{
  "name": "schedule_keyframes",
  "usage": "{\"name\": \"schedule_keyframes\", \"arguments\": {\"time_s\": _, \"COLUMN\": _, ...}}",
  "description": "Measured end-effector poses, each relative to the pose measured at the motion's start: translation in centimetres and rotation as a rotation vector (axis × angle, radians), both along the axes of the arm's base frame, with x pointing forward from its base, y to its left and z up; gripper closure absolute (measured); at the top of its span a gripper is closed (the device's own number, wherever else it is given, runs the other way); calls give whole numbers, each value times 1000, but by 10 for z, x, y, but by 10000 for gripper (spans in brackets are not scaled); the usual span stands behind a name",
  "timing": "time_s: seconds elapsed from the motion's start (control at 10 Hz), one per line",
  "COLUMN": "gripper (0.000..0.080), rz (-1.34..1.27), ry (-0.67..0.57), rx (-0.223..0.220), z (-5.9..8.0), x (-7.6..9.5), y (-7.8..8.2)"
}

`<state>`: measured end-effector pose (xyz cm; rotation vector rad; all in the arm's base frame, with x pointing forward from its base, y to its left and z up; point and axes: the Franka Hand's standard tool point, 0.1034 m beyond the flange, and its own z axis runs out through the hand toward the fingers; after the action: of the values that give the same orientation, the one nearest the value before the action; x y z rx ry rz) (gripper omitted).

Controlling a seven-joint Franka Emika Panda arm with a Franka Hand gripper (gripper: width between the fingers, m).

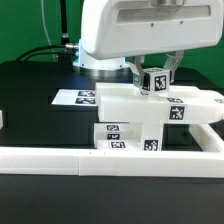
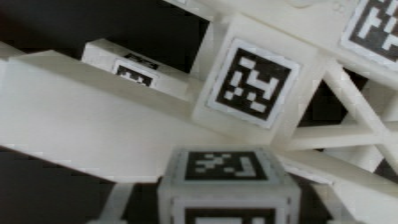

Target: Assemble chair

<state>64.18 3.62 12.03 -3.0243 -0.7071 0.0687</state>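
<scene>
Directly beneath the gripper (image 1: 155, 72), the partly joined chair (image 1: 135, 112) sits butted against the border rail (image 1: 100, 156), probably so that pushing down cannot slide it. The jaws are drawn nearly together, pinching a short tagged post (image 1: 155, 83) upright at the chair's top slab, apparently to seat it there.

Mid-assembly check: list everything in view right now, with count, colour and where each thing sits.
short post: one, white with a tag, held above the slab
flat slab: one, white, lying on the tagged parts
tagged parts: count unclear, white, under the slab
marker board: one, white, flat on the table, exterior view's left of the slab
border rail: one, white, along the near edge
table: one, black
gripper: one, silver-grey fingers, shut on the short post
arm: one, white, above the parts
</scene>
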Motion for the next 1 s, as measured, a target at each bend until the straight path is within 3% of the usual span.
{"name": "schedule_keyframes", "arguments": {"time_s": 1.0, "gripper": 515, "rz": 2, "ry": 29, "rx": -1, "z": -3, "x": 0, "y": -2}}
